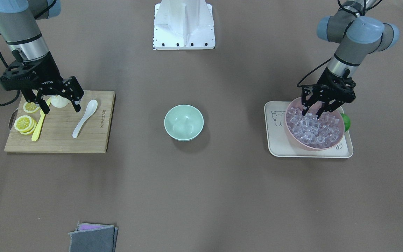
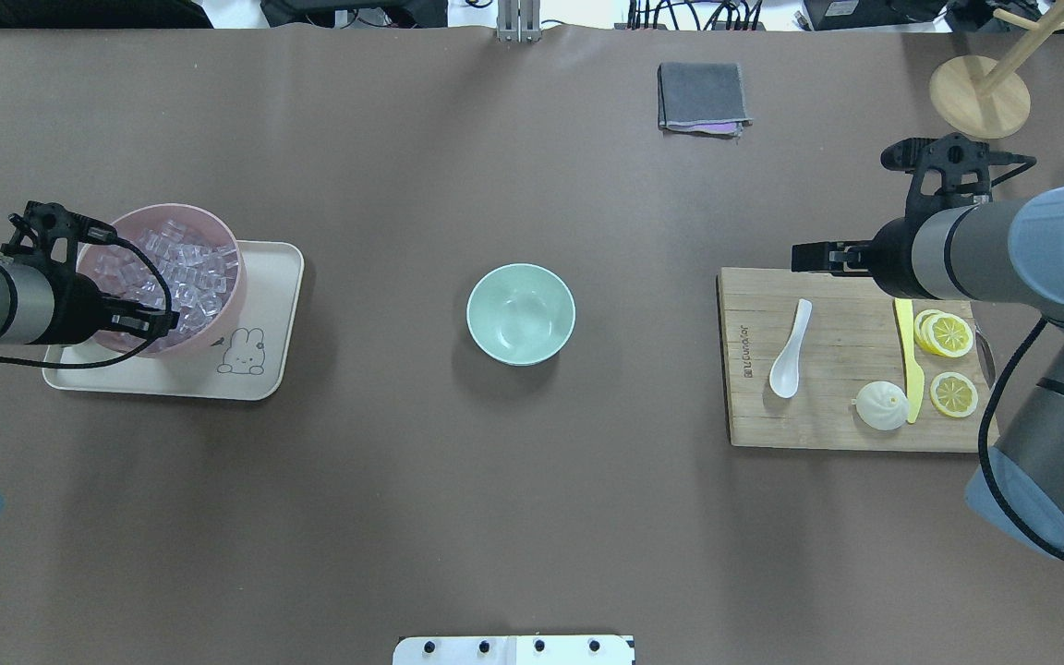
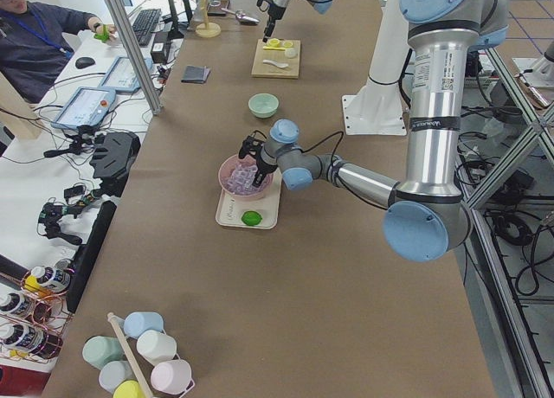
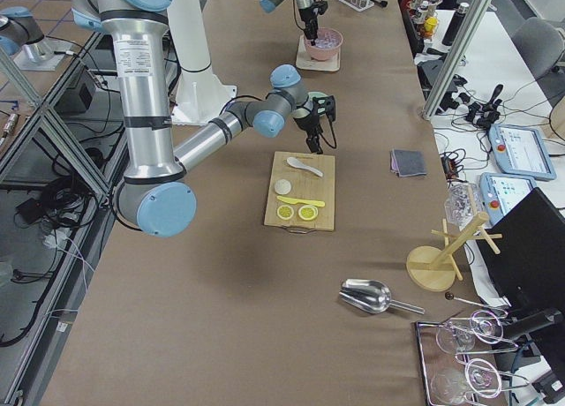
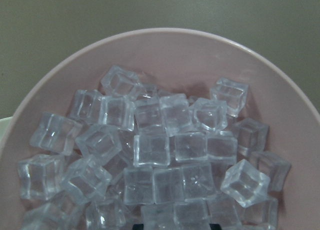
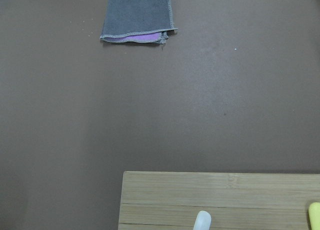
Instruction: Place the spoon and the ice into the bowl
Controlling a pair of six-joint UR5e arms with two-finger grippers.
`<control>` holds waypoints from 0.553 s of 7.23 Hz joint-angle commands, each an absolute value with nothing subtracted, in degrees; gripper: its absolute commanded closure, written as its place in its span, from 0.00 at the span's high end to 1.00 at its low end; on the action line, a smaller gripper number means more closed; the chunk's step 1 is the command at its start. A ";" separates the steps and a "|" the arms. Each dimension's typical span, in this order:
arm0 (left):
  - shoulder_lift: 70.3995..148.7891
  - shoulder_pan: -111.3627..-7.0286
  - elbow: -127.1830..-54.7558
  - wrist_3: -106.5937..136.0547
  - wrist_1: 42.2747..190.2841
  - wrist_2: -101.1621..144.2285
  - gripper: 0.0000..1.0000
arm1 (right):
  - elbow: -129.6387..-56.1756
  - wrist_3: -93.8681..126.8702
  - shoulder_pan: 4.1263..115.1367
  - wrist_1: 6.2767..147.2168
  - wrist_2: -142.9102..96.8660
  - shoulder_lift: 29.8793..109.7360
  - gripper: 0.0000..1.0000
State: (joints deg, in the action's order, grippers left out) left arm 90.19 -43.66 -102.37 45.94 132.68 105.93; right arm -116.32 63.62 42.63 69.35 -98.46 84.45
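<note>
The white spoon [image 1: 84, 117] lies on a wooden cutting board [image 1: 93, 140], its handle tip showing in the right wrist view [image 6: 202, 221]. The mint-green bowl [image 1: 184, 122] stands empty mid-table, also in the overhead view [image 2: 521, 314]. Several clear ice cubes [image 1: 313, 127] fill a pink bowl [image 2: 218, 226] and show close up in the left wrist view [image 5: 165, 150]. My left gripper [image 1: 311, 114] is partly closed, its tips down at the top of the ice. My right gripper [image 1: 61, 109] is open and empty above the board, beside the spoon's handle.
The pink bowl sits on a cream tray [image 1: 275, 140] with a green lime [image 1: 345, 121]. The board also holds lemon slices [image 1: 25, 123], a yellow knife [image 1: 39, 127] and a white bun [image 1: 59, 100]. A grey cloth [image 1: 93, 238] lies near the table edge.
</note>
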 commanded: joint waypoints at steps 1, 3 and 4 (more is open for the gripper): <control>89.48 -44.47 -104.31 43.44 132.80 106.43 0.00 | -116.45 64.42 42.02 69.35 -97.65 84.46 1.00; 88.33 -45.26 -108.18 43.50 132.89 109.15 0.00 | -116.54 64.42 41.66 69.26 -97.65 84.46 1.00; 89.98 -45.26 -108.19 45.07 132.98 109.16 0.00 | -116.63 65.29 41.49 69.26 -97.65 84.46 1.00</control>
